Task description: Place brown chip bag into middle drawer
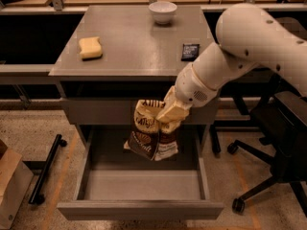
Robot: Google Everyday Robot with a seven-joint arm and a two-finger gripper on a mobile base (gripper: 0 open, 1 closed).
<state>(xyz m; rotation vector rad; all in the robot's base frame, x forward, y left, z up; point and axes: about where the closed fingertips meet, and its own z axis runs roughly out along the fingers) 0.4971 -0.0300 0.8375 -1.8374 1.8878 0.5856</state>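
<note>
Over the open tray of the middle drawer [144, 185], just below the front edge of the worktop [134, 56]: found the brown chip bag [151, 138], suspended, touching nothing beneath it. Gripped near its upper right corner by the hand [171, 113], clamped tight on the crumpled foil, with no gap visible between fingers and bag. Hangs straight down from the hand, long axis near vertical, lower end leaning slightly left. Sits in front of the flat grey drawer front [96, 111], toward the rear and middle of the tray opening. Height above the tray floor not determinable from this view.

Judged: downward path into the tray unobstructed, with slanted side walls well apart from the bag on both sides. Lowering or plain release likely sufficient, with some risk of landing close to the back of the tray.

Appearance of bag: crinkled, pale yellow with dark script in the upper part, dark brown at lower left, pale panel of small print at lower right.

Noted on worktop, not concerned: yellow sponge [90, 48], white bowl [162, 11], small dark packet [190, 51].
</note>
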